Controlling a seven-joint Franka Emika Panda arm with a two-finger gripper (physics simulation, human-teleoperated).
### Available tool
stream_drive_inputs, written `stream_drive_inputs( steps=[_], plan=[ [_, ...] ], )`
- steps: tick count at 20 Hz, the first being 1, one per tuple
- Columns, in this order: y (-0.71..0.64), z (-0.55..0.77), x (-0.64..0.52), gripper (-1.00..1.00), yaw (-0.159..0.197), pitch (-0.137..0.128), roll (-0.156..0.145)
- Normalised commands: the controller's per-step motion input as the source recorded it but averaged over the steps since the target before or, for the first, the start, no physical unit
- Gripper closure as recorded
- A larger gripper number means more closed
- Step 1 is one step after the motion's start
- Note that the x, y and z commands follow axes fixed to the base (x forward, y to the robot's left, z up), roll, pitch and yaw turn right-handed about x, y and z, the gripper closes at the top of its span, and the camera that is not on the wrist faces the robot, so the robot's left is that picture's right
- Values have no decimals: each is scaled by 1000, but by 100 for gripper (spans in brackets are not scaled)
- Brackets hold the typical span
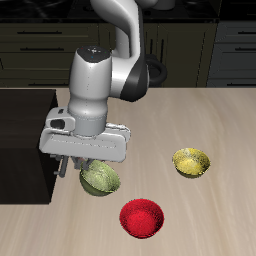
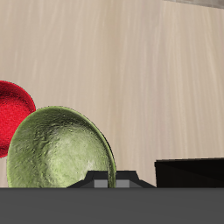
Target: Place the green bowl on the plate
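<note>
The green bowl (image 1: 99,181) is olive and mottled. It hangs tilted under my gripper (image 1: 90,168), near the black block, and looks lifted off the wood. In the wrist view the green bowl (image 2: 61,150) fills the space right before the gripper, standing on edge with its hollow showing. The gripper is shut on the bowl's rim; the fingertips show at the bottom of the wrist view. The plate shows in neither view.
A red bowl (image 1: 141,217) sits nearer the front, close to the green bowl, and also shows in the wrist view (image 2: 10,114). A yellow bowl (image 1: 191,161) sits farther off to the side. A black block (image 1: 22,135) stands beside the gripper.
</note>
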Motion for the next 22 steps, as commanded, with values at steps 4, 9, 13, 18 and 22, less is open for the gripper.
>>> stream_drive_inputs(
  steps=[4, 9, 13, 18, 22],
  plan=[
    [-34, 211, -100, 100, 1, -41, -8],
    [-5, 57, -123, 100, 10, -17, 8],
    [65, 103, -286, 100, 39, -46, -11],
    [61, 68, -321, 100, 2, -6, 23],
    [116, -134, -357, 100, 62, -22, 26]
  ],
)
